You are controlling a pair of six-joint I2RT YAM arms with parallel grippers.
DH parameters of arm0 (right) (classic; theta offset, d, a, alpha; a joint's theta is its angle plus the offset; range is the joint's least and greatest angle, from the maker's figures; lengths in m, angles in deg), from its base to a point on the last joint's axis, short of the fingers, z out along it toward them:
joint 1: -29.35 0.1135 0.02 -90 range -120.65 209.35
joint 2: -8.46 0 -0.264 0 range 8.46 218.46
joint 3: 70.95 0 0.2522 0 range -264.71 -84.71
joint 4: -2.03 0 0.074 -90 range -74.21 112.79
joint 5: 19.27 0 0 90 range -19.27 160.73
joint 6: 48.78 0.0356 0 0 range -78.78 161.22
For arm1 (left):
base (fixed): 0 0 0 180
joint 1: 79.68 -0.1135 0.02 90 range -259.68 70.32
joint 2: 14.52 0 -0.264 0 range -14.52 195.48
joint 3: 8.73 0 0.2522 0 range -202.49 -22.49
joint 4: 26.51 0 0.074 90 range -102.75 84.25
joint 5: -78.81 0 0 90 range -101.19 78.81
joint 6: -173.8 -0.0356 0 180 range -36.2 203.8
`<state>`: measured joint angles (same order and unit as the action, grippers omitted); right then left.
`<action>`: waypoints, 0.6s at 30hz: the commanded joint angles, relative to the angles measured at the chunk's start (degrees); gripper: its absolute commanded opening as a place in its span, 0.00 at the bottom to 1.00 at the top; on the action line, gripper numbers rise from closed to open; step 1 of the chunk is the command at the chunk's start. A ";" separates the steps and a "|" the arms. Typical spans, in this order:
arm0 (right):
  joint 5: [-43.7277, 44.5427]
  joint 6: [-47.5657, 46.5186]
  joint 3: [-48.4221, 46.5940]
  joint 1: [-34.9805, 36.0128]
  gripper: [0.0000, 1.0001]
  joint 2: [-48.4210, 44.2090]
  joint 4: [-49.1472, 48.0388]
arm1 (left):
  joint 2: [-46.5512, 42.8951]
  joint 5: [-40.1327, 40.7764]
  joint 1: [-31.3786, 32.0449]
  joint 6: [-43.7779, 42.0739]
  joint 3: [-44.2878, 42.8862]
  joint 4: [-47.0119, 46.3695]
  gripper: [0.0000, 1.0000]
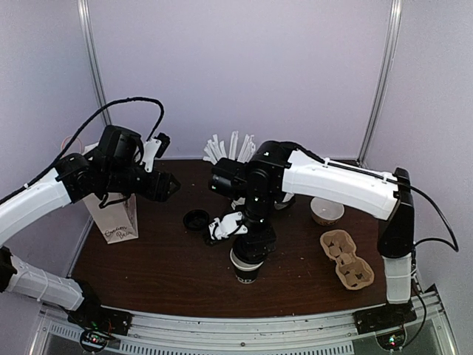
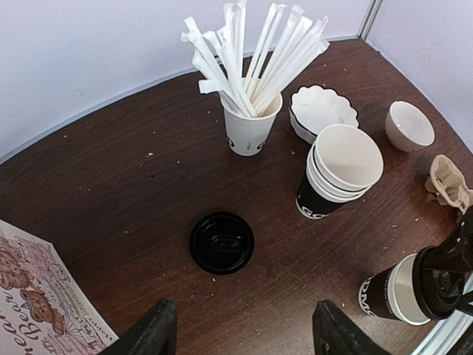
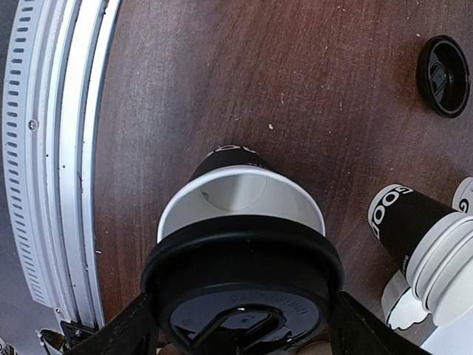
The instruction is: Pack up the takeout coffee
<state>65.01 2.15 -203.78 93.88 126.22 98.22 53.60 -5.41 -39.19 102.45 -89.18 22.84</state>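
The right hand (image 3: pixel 240 319) has a black lid (image 3: pixel 244 274) across the gap between its fingers (image 3: pixel 133 329). The fingers sit against the lid's opposite edges, so it appears to be pinching the lid by the rim. Just beneath the lid stands the open cup (image 3: pixel 229 194) of the takeout coffee, upright on the tabletop (image 3: pixel 222 74). It is close to the near metal rail and well apart from the paper bag (image 1: pixel 114 218) on the left.

The lid is not centred. From the wrist view it covers only the near part of the cup's mouth, and the far arc of the white rim and part of the inner wall show beyond it.

That offset is the main hazard. Pushed down as it sits, the lid would likely catch one side of the rim, buckling the paper or tipping the cup over. The cup looks empty, so it is probably light and would slide or topple at a small sideways nudge. Letting go before the lid seats would probably leave it cocked on the rim or send it rolling onto the wood.

A stack of cups (image 3: pixel 421 229) stands just to one side, and a wide swing could clip it.

The left hand (image 2: pixel 244 319) is spread, holds nothing and hangs above a spare lid (image 2: pixel 222 242), away from the work.
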 commanded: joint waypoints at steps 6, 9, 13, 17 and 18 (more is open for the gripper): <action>1.64 -0.06 -4.08 0.35 0.82 3.35 2.28 | -1.58 0.13 -0.15 -0.02 1.61 -3.32 0.66; 0.83 -0.09 -4.56 0.46 0.83 3.95 2.55 | -1.64 0.04 -0.15 -0.18 1.95 -3.78 0.66; -0.06 0.40 -4.95 0.43 0.83 4.79 3.03 | -1.60 0.03 -0.15 -0.20 2.10 -4.16 0.66; 0.12 0.50 -5.25 0.50 0.84 4.01 3.22 | -1.49 -0.45 -0.15 -0.37 1.88 -4.02 0.66; -0.03 0.44 -5.23 0.51 0.84 3.24 3.13 | -1.35 -0.81 -0.15 -0.37 1.92 -4.03 0.66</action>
<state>65.34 2.20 -207.36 93.95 130.22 100.13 52.75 -5.46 -39.19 102.41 -87.57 21.60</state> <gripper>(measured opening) 0.836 0.662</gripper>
